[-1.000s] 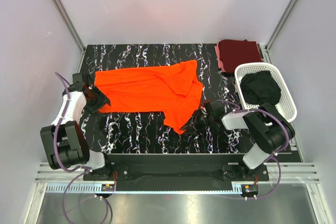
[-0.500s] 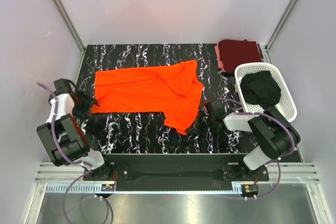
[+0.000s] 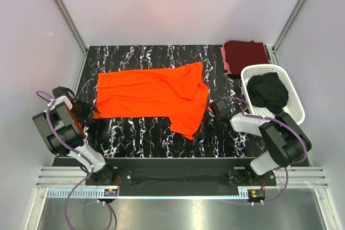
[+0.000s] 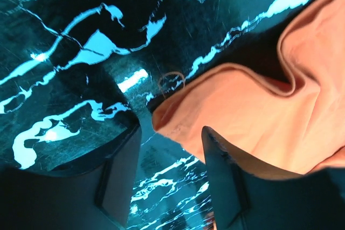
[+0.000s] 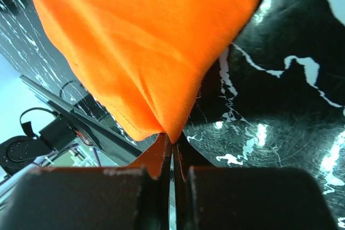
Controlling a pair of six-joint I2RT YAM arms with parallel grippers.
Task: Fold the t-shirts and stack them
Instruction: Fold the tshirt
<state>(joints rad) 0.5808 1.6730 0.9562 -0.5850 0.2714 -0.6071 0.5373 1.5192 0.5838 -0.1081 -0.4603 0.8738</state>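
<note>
Clearly your right tool (image 5: 171,152) pinches the near corner of the orange t-shirt (image 3: 151,92), spread on the bench (image 3: 140,133), ready for folding; your left tool (image 4: 171,149) stands wide at its left corner, gripping nothing

In the overhead view the left arm is folded tight at the left edge, and the left gripper (image 3: 82,112) sits low with its jaws apart. The right arm reaches toward lower centre, where the right gripper (image 3: 202,127) is pinched closed on a fold of the orange t-shirt (image 3: 151,92).
</note>
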